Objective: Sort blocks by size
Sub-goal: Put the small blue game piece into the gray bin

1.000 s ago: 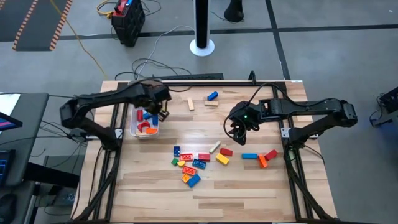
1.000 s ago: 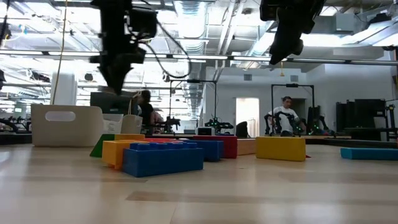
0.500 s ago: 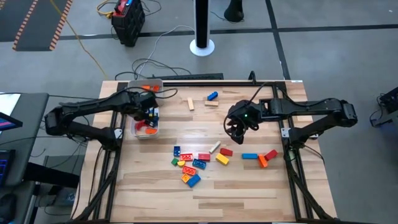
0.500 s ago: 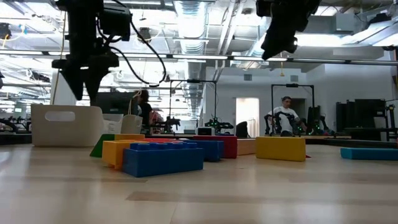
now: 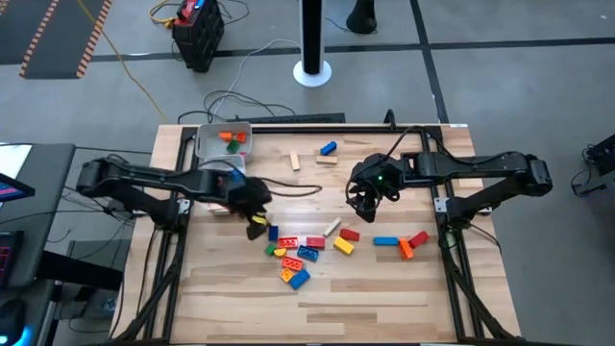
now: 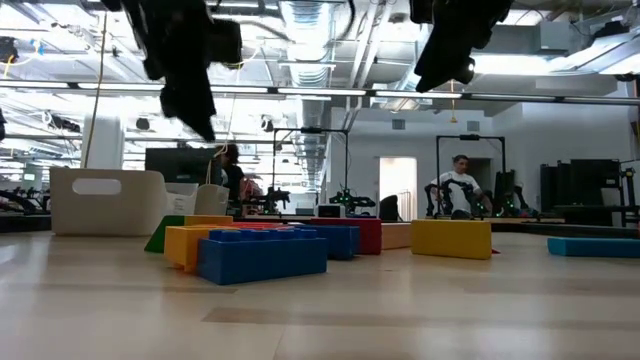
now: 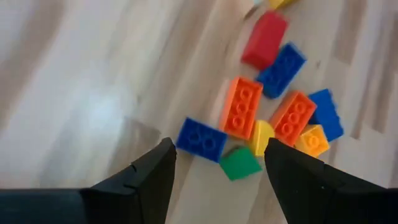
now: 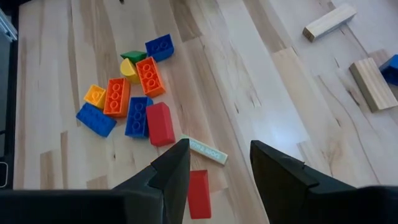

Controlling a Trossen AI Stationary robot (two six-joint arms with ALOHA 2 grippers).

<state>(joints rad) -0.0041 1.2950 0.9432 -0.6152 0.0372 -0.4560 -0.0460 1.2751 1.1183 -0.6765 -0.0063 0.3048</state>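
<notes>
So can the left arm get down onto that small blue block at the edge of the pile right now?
Probably yes. The left gripper hangs open just above the small blue block, and nothing lies between them; a green block and an orange one sit close beside it.

A tray [image 5: 206,141] sits at the table's [image 5: 384,298] far left corner with blocks in it; a cluster of blocks [image 5: 293,255] lies mid-table, nearer the front; the left gripper [image 5: 256,227] hangs just left of that cluster, jaws apart; the right gripper [image 5: 363,204] hovers right of centre, jaws apart, above and behind more blocks [image 5: 404,242] on the right; two wood pieces [image 5: 312,160] lie toward the far edge, between the arms.
</notes>
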